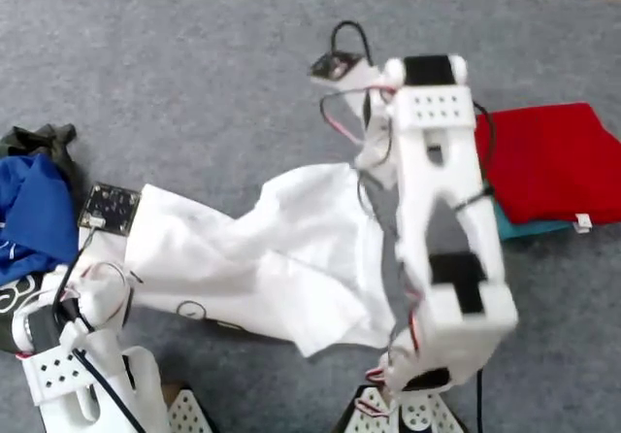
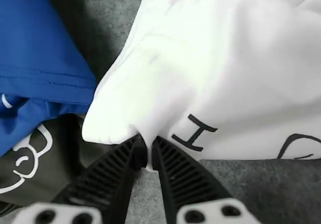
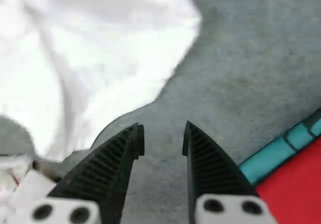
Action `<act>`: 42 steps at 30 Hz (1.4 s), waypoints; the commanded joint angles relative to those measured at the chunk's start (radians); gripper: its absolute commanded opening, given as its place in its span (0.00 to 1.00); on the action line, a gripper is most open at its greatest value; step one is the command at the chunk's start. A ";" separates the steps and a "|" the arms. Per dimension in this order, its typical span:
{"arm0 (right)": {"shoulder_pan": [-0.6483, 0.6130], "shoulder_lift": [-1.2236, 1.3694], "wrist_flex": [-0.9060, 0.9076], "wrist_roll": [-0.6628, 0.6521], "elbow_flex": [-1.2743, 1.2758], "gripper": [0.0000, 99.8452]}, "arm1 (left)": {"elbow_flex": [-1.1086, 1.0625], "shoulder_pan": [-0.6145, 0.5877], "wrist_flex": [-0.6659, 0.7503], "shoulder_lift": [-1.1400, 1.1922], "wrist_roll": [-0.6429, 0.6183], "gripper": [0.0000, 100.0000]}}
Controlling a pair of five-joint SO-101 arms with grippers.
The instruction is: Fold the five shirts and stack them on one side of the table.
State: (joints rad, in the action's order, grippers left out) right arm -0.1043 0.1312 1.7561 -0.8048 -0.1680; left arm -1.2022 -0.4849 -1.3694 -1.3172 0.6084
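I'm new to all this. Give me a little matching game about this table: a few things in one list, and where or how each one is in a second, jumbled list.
Things:
1. white shirt
2. red shirt
3. blue shirt
4. right fingers

States:
A. crumpled at the table's edge, beside a dark garment
B. open over the bare grey table
C. folded, lying on a teal shirt
D. spread mid-table, a fold pinched by the left fingers

Pairs: 1-D, 2-C, 3-A, 4-B.
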 commanded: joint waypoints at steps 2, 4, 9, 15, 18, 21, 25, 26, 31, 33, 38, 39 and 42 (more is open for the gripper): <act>-0.089 -0.259 0.008 -0.081 0.285 0.14 | 0.005 -0.007 0.069 -0.009 -0.080 0.03; -0.132 -0.315 0.006 -0.110 0.420 0.14 | 0.005 -0.007 0.097 -0.009 -0.130 0.03; -0.250 -0.348 -0.017 -0.121 0.639 0.14 | -0.035 0.010 0.157 -0.009 -0.192 0.03; -0.358 -0.348 -0.087 -0.069 0.746 0.14 | -0.116 0.048 0.196 -0.009 -0.192 0.03; -0.394 -0.346 -0.160 -0.052 0.800 0.14 | -0.120 0.048 0.199 -0.009 -0.192 0.03; -0.419 -0.346 -0.255 -0.015 0.865 0.14 | -0.117 0.048 0.201 -0.009 -0.192 0.03; -0.413 -0.346 -0.387 0.054 0.920 0.07 | -0.117 0.048 0.201 -0.009 -0.192 0.03; -0.400 -0.346 -0.405 0.064 0.921 0.03 | -0.117 0.048 0.201 -0.009 -0.192 0.03; -0.279 -0.346 -0.450 0.069 0.875 0.01 | -0.110 0.048 0.201 -0.009 -0.192 0.03; -0.215 -0.346 -0.450 0.068 0.826 0.01 | -0.117 0.048 0.196 -0.009 -0.192 0.03; -0.077 -0.302 -0.451 0.003 0.682 0.01 | -0.131 0.050 0.203 -0.009 -0.192 0.03; -0.058 -0.271 -0.456 -0.025 0.653 0.01 | -0.130 0.050 0.210 -0.009 -0.192 0.03; 0.000 -0.148 -0.453 -0.068 0.526 0.01 | -0.128 0.050 0.250 -0.009 -0.193 0.03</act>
State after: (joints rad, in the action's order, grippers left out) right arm -0.1657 -0.0898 1.3126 -0.8324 0.4918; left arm -1.3433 -0.4465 -1.1561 -1.3172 0.4273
